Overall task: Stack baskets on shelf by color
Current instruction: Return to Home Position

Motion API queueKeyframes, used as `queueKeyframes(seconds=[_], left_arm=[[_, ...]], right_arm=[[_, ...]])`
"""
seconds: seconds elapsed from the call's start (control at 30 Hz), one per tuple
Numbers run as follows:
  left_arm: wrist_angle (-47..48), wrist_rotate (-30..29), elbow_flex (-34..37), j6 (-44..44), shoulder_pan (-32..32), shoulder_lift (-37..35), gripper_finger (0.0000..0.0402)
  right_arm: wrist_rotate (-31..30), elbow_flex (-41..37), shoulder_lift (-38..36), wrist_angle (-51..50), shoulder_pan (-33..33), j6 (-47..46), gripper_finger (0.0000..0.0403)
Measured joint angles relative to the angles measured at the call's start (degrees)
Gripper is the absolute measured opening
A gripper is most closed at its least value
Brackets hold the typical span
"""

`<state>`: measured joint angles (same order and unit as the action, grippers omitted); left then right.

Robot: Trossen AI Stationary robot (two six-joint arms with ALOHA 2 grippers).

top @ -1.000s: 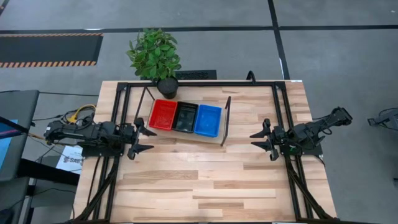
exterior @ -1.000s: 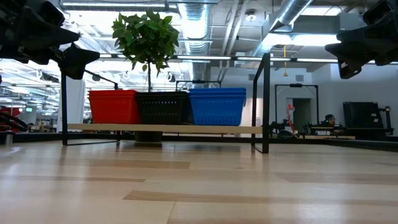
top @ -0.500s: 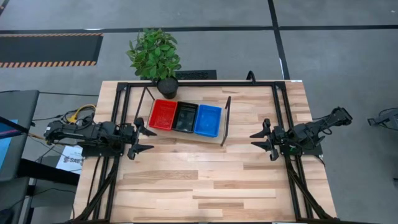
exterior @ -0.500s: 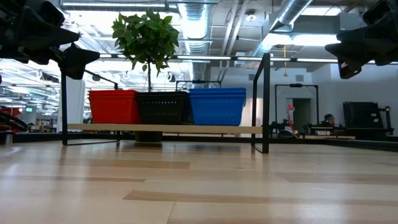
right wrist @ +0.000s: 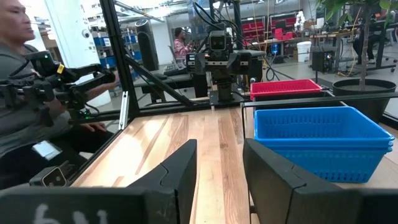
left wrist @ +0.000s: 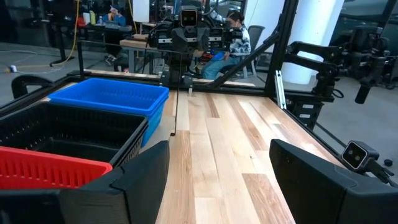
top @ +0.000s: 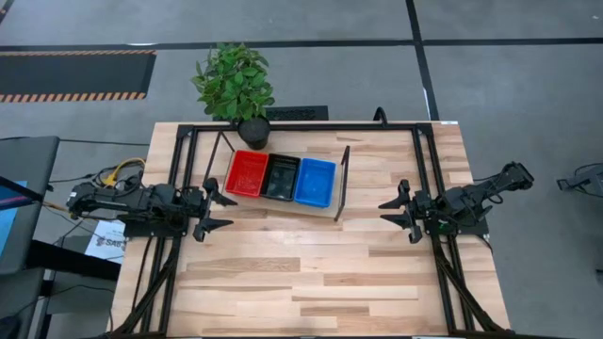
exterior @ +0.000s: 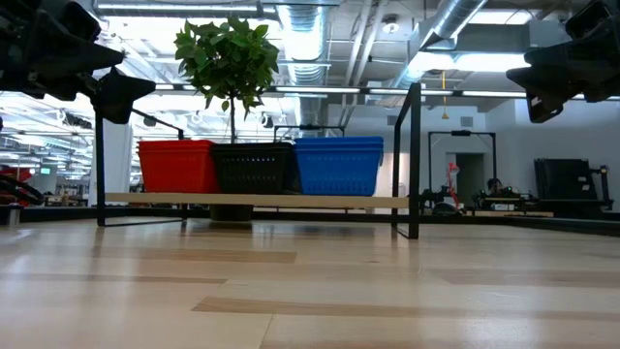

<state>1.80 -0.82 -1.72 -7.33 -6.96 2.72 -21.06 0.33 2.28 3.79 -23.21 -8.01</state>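
Observation:
A red basket stack (top: 247, 174), a black stack (top: 281, 177) and a blue stack (top: 315, 182) sit side by side on the light wooden shelf (top: 283, 207), resting on their bases; in the low view red (exterior: 177, 166), black (exterior: 254, 168), blue (exterior: 338, 165) stand in a row on the shelf board (exterior: 254, 201). My left gripper (top: 215, 210) hovers open left of the shelf, above the table. My right gripper (top: 397, 213) hovers open to the shelf's right. Both touch nothing.
A potted plant (top: 236, 85) stands at the table's far edge behind the shelf. The black frame rails (top: 301, 126) run around the table. The plank tabletop (top: 311, 273) lies bare on the near side. A person (right wrist: 25, 93) shows beyond the table in the right wrist view.

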Motion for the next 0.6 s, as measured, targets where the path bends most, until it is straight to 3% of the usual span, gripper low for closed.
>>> queueKeyframes(seconds=[0.6], left_arm=[[0.0,0.0,0.0,0.0,0.0,0.0,0.0265]], right_arm=[[0.0,0.0,0.0,0.0,0.0,0.0,0.0153]])
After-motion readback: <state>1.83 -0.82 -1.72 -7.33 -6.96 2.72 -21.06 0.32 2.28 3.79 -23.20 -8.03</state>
